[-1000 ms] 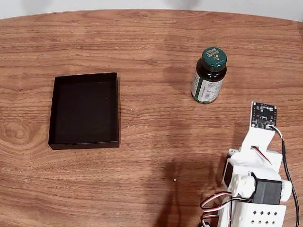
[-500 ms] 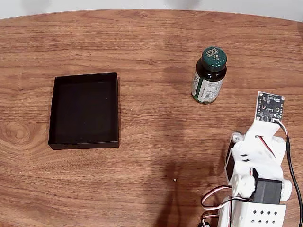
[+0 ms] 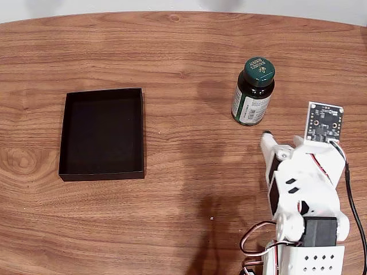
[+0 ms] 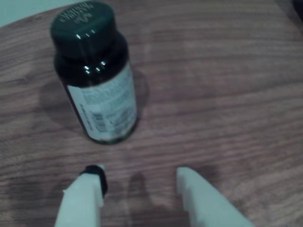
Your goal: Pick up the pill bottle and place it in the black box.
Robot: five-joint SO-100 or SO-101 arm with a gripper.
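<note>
Fixed view: the shallow matte-black rectangular box (image 3: 102,133) sits left on the brown wood-grain surface (image 3: 183,51), bare wood all around. The small dark glass pill bottle (image 3: 253,91) with the green cap stands upright well to its right, pale cap print unreadable. The white arm has swung closer since a moment ago. Wrist view: hand (image 4: 142,182) released, fingers (image 4: 196,194) spread just short of the bottle (image 4: 97,75); label text blurred.

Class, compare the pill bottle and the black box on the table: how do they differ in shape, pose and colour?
The pill bottle stands upright and round; the black box lies flat and rectangular. The bottle carries a green cap and a white label; the box is plain matte black. The box covers far more tabletop. Both rest on the wooden table, untouched by the gripper.
</note>
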